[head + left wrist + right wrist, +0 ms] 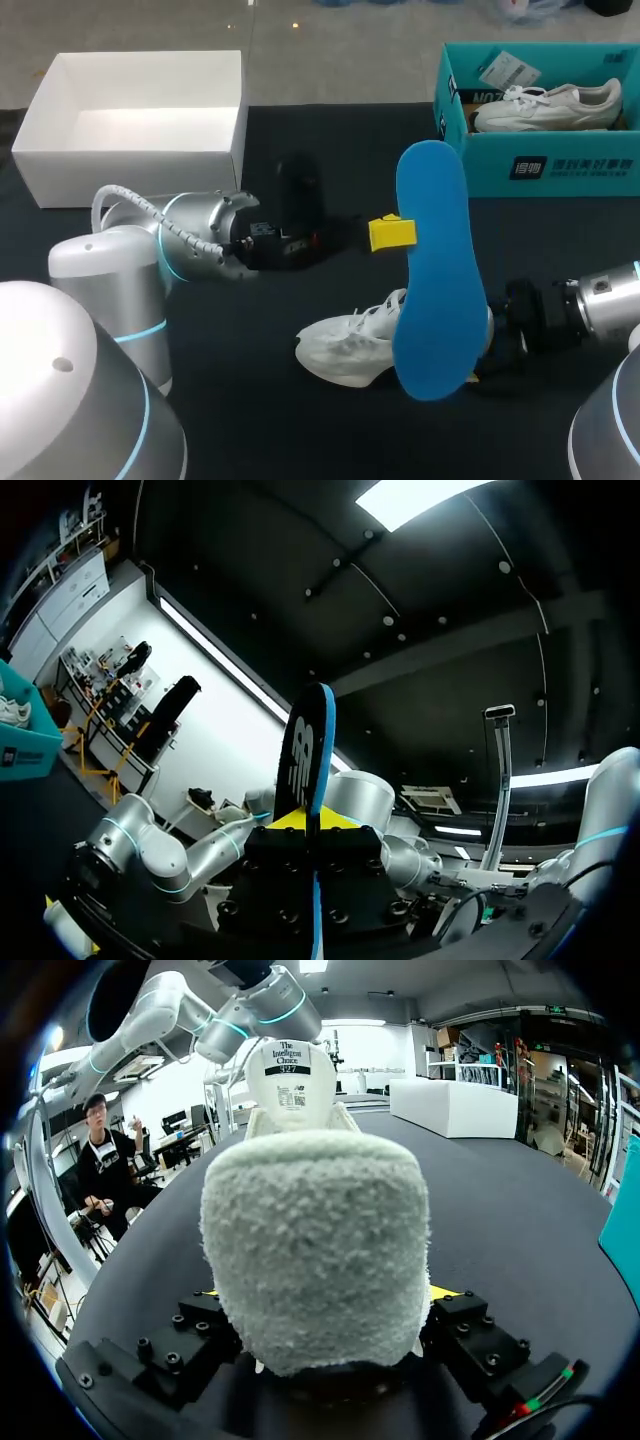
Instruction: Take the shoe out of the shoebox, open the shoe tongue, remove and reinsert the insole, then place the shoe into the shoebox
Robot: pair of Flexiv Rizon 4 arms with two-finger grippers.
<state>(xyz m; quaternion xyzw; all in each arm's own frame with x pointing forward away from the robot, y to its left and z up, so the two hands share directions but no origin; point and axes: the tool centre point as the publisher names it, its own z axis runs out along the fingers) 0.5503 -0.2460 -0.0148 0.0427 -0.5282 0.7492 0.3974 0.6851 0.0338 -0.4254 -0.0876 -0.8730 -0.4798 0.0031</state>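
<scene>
Teal box (pixel 560 170) holds 1 white shoe (pixel 545 105); blue insole (pixel 435 270) outside.

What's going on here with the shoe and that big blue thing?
Two robot arms are working on a white shoe that rests on the black table. The right gripper grips the shoe at its heel. The left gripper holds the blue insole upright, out of the shoe. At the table's far side stand a teal shoebox with a second shoe inside and an open white box.
</scene>
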